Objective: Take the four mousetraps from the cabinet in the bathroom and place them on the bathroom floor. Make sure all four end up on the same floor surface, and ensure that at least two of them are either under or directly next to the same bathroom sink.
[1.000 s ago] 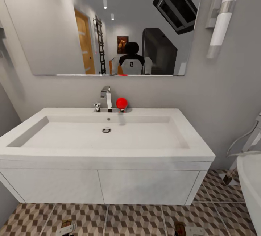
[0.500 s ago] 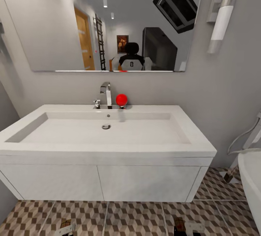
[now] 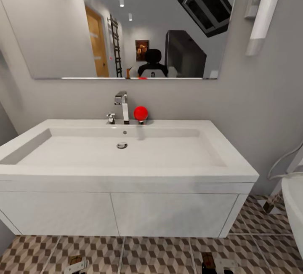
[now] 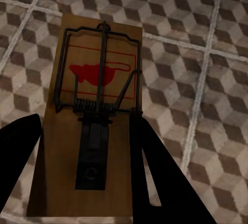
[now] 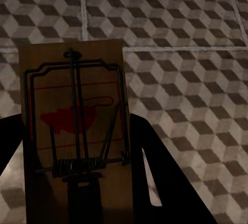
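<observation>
Sink: wide white rectangular basin [image 3: 126, 156] sitting on a white two-door wall-hung vanity [image 3: 122, 213], tall chrome faucet [image 3: 122, 105] standing at the back edge, small red ball-shaped object [image 3: 140, 113] just beside the faucet.
Wall: large frameless mirror [image 3: 126, 25] hanging above the basin, reflecting a wooden door and a dark-headed white robot torso; white tube wall lamp [image 3: 265, 11] mounted beside the mirror.
Floor: large tiles with brown, beige and white cube pattern [image 3: 168, 255] and pale grout lines, running in front of and under the vanity.
Tub: curved white rim [image 3: 294, 206] showing at the edge, chrome hose beside it.
Left hand: black two-fingered left hand [image 4: 82, 177] clamping on a flat tan wooden mousetrap [image 4: 93, 110] with dark wire spring and red mouse print; fingers [image 4: 155, 177] lying against the board's long edges; board hanging above the tiles, contact with the floor unclear.
Right hand: black two-fingered right hand [image 5: 77, 182] gripping a second tan wooden mousetrap [image 5: 75, 126] with the same wire and red print; fingers [image 5: 160, 177] pressing on both long sides; tiles showing beyond it.
Head view: both hands peeking in low in front of the vanity, left hand [image 3: 77, 264] and right hand [image 3: 216, 264], each with a bit of brown board.
</observation>
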Motion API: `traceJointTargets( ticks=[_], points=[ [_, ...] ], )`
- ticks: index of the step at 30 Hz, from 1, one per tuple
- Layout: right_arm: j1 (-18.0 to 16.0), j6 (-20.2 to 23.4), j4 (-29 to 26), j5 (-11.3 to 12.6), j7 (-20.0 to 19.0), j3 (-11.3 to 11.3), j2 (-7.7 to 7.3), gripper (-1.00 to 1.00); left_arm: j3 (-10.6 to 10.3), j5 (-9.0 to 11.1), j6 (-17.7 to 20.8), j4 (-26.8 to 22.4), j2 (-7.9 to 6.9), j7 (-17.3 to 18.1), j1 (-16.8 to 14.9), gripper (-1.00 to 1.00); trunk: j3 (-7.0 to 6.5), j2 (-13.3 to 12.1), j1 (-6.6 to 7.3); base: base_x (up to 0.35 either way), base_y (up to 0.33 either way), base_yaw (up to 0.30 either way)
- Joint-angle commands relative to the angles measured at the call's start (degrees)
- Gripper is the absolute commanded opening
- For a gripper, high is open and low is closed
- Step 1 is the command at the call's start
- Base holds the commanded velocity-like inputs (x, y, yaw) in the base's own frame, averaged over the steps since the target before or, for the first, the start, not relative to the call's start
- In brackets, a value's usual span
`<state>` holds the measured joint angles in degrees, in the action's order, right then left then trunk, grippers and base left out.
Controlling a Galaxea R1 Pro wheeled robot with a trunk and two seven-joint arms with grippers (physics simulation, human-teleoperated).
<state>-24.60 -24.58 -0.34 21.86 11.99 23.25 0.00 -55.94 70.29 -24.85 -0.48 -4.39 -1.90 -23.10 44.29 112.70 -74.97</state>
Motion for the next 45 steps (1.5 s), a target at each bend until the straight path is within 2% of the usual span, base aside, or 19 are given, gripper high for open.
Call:
traceJointTargets(
  ticks=[1, 15, 17, 20, 22, 23, 24, 27, 28, 34, 45],
  points=[
    [0.0, -0.1, 0.0, 0.5, 0.1, 0.5, 0.0, -1.0, -0.5, 0.3, -0.1, -0.1, -0.01, -0.2, 0.0, -1.0, 0.24, 0.4, -0.22, 0.002, 0.0, 0.0],
    [0.0, -0.1, 0.0, 0.5, 0.1, 0.6, 0.0, -1.0, -0.5, 0.3, -0.1, -0.1, -0.06, -1.5, 0.0, -1.0, 2.75, 6.1, -3.29, 0.0, 0.0, 0.0],
    [0.0, -0.1, 0.0, 0.5, 0.1, 0.5, 0.0, -1.0, -0.5, 0.3, -0.1, -0.2, -0.05, -2.4, 0.0, -1.0, 3.11, 6.9, -3.73, 0.0, 0.0, 0.0],
    [0.0, 0.0, -0.1, 0.5, 0.1, 0.5, 0.0, -1.0, -0.5, 0.2, 0.1, -2.7, 0.12, -6.8, -0.6, -1.0, 3.65, 8.1, -4.39, 0.0, 0.0, 0.0],
    [0.0, 0.3, -0.3, 0.4, 0.1, 0.4, -0.06, -1.0, -0.5, -1.8, 0.5, -5.4, 0.15, -11.7, -0.7, -1.0, 4.01, 8.9, -4.83, 0.0, 0.0, 0.0],
    [-0.1, 0.3, -0.5, 0.4, 0.1, 0.4, -0.07, -1.0, -0.5, -3.5, 0.6, -6.5, 0.14, -13.6, -0.8, -1.0, 4.19, 9.3, -5.05, 0.0, 0.0, 0.0],
    [-0.1, 0.4, -1.0, 0.4, 0.1, 0.4, -0.08, -1.0, -0.5, -6.6, 0.7, -7.7, 0.13, -16.0, -0.8, -1.0, 4.19, 9.3, -5.05, 0.0, 0.0, 0.0],
    [-0.1, 0.6, -2.3, 0.3, 0.1, 0.5, -0.43, -1.0, -0.5, -11.7, 0.8, -9.0, 0.2, -18.7, -0.9, -1.0, 4.19, 9.3, -5.05, 0.0, 0.0, 0.0],
    [-0.2, 0.8, -2.6, 0.1, 0.1, 0.5, -0.54, -1.0, -0.5, -12.3, 0.8, -9.2, 0.22, -19.0, -0.9, -1.0, 4.19, 9.3, -5.05, 0.0, 0.0, 0.0],
    [-0.4, 3.6, -4.7, -3.6, -0.2, 0.4, -0.7, -1.0, -0.4, -13.3, 0.8, -9.7, 0.18, -19.3, -0.9, -1.0, 4.19, 9.3, -5.05, 0.0, 0.0, 0.0],
    [-0.4, 3.7, -4.9, -4.1, -0.2, 0.4, -0.7, -1.0, 0.0, -13.0, 0.2, -9.5, 0.09, -18.9, -0.9, -1.0, 4.19, 9.3, -5.05, 0.0, 0.0, 0.0]
  ],
)
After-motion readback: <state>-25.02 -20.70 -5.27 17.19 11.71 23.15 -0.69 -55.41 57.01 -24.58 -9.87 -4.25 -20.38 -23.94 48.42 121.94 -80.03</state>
